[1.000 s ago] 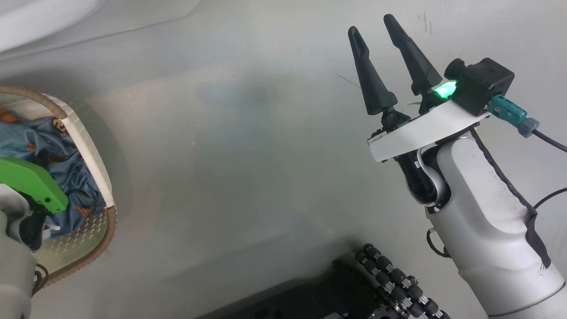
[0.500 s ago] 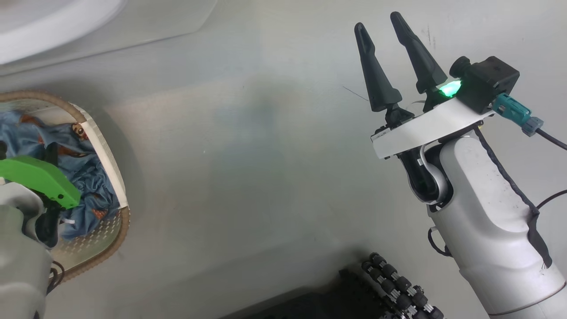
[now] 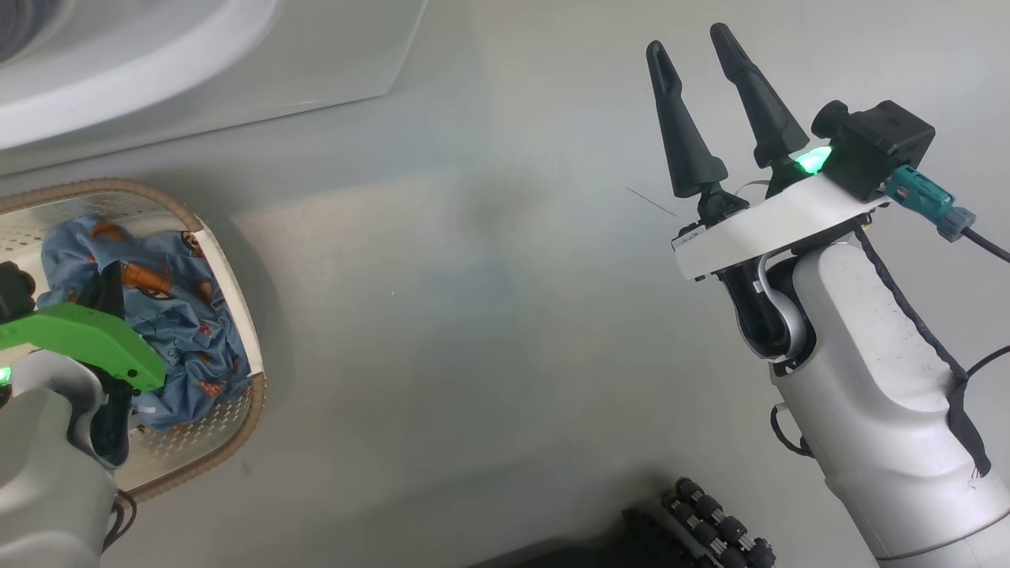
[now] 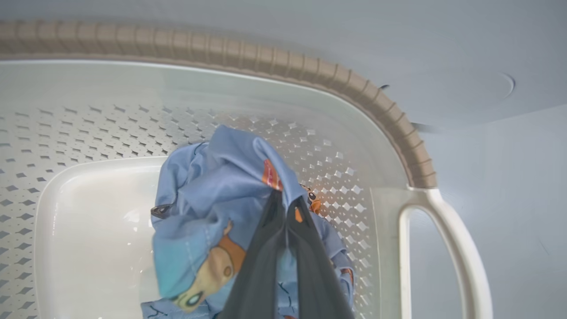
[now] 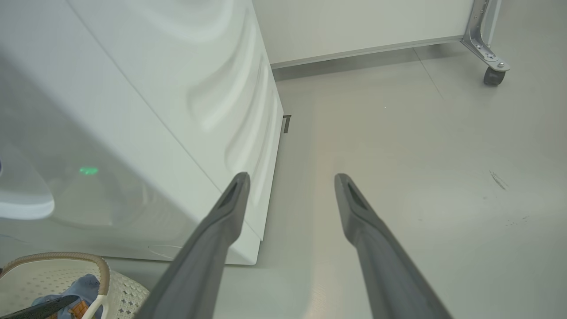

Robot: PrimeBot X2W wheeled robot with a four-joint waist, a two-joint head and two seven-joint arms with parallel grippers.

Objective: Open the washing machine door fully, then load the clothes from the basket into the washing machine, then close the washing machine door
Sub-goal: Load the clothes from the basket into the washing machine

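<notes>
left gripper (image 4: 284, 201) pinches the clothes (image 4: 208, 190) at a bunched fold — soft, light, likely to trail; right gripper (image 3: 687, 39), at 2 o'clock, spread, empty.

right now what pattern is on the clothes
The clothes are light blue with brown-orange cartoon figures; left wrist view shows it best.

open floor (image 3: 489, 315) beside basket (image 4: 266, 62), washing machine (image 5: 177, 88) close beyond it
</notes>
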